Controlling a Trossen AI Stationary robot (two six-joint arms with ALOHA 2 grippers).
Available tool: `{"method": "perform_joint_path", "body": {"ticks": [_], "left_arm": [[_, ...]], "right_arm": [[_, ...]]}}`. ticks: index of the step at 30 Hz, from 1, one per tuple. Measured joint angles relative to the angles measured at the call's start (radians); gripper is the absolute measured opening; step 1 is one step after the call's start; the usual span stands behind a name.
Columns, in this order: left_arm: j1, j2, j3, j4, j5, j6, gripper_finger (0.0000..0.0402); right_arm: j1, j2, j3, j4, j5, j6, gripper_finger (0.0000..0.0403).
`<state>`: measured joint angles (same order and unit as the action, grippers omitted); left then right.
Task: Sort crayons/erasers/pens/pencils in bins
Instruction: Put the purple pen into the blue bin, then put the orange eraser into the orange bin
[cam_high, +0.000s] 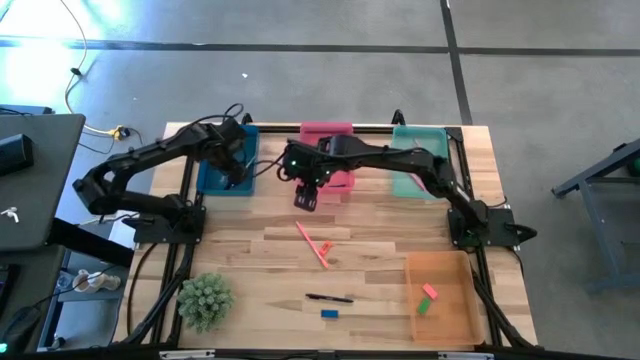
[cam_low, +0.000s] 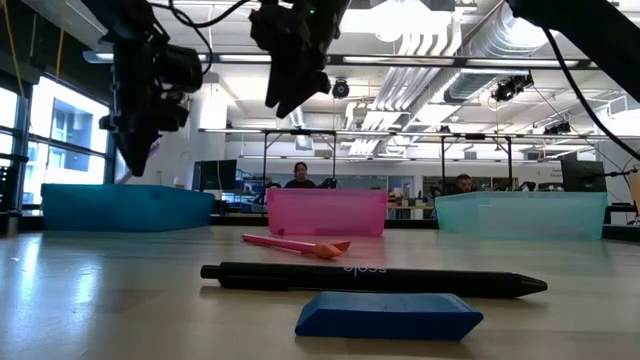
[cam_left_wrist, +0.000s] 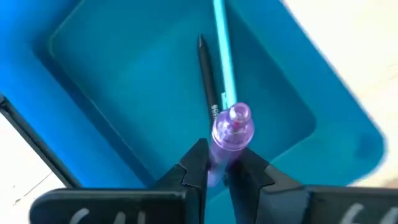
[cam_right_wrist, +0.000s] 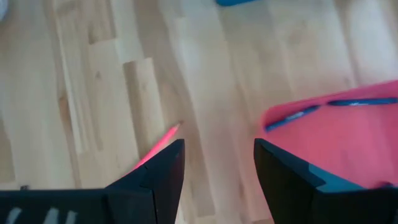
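Left wrist view shows a purple pen (cam_left_wrist: 231, 134) pinched upright between the left claw (cam_left_wrist: 222, 169) fingers, hanging over the dark blue bin (cam_left_wrist: 99, 93). On that bin's floor lie a black pen (cam_left_wrist: 209, 78) and a light blue stick (cam_left_wrist: 224, 53), side by side and just beyond the held pen's tip. From above, this bin (cam_high: 226, 165) sits at the worktop's (cam_high: 250, 250) far edge, leftmost of three; the pink bin (cam_high: 328, 160) is in the middle and the teal bin (cam_high: 418, 160) to the right.

The right claw (cam_right_wrist: 217, 163) hangs with fingers spread and holding nothing, above bare wood just beside the pink bin's near rim (cam_right_wrist: 323, 118); two blue sticks (cam_right_wrist: 329, 107) lie inside that bin, and a salmon stick's tip (cam_right_wrist: 163, 138) shows below the claw.

Open worktop stretches between the far bins and the near items: a salmon stick and a short orange piece at centre, then another black pen (cam_high: 330, 298) with the blue eraser (cam_high: 329, 314) just in front of it. The orange bin (cam_high: 445, 300), near the right edge, holds the pink eraser (cam_high: 430, 292) and green eraser (cam_high: 423, 306). A green plant (cam_high: 205, 300) stands near the left front.
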<state>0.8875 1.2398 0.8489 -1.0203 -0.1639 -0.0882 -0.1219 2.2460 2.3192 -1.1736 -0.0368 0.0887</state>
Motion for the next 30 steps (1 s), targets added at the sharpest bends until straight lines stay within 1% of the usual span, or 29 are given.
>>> {"method": "perform_joint_path", "body": {"ticks": [5, 8, 14, 19, 21, 25, 30], "left_arm": [[0.021, 0.058, 0.000, 0.000, -0.005, 0.041, 0.0046], [0.024, 0.076, 0.000, 0.000, -0.005, 0.065, 0.0059], [0.024, 0.085, 0.000, 0.000, 0.001, 0.107, 0.0097], [0.024, 0.085, 0.002, -0.002, -0.002, 0.152, 0.0130], [0.024, 0.085, 0.016, -0.006, -0.002, 0.158, 0.0139], [0.024, 0.085, 0.069, -0.039, 0.010, 0.239, 0.0144], [0.024, 0.085, 0.162, -0.093, 0.011, 0.250, 0.0145]], "right_arm": [[0.029, 0.032, 0.000, -0.005, -0.006, 0.008, 0.0183], [0.049, 0.053, 0.000, -0.037, -0.006, 0.009, 0.0183], [0.089, 0.101, 0.000, -0.089, -0.008, -0.019, 0.0183], [0.102, 0.111, 0.000, -0.088, -0.055, -0.031, 0.0183], [0.105, 0.111, 0.000, -0.105, -0.053, -0.051, 0.0183], [0.111, 0.111, 0.000, -0.166, -0.051, -0.138, 0.0183], [0.145, 0.111, 0.000, -0.169, -0.053, -0.195, 0.0183]]}}
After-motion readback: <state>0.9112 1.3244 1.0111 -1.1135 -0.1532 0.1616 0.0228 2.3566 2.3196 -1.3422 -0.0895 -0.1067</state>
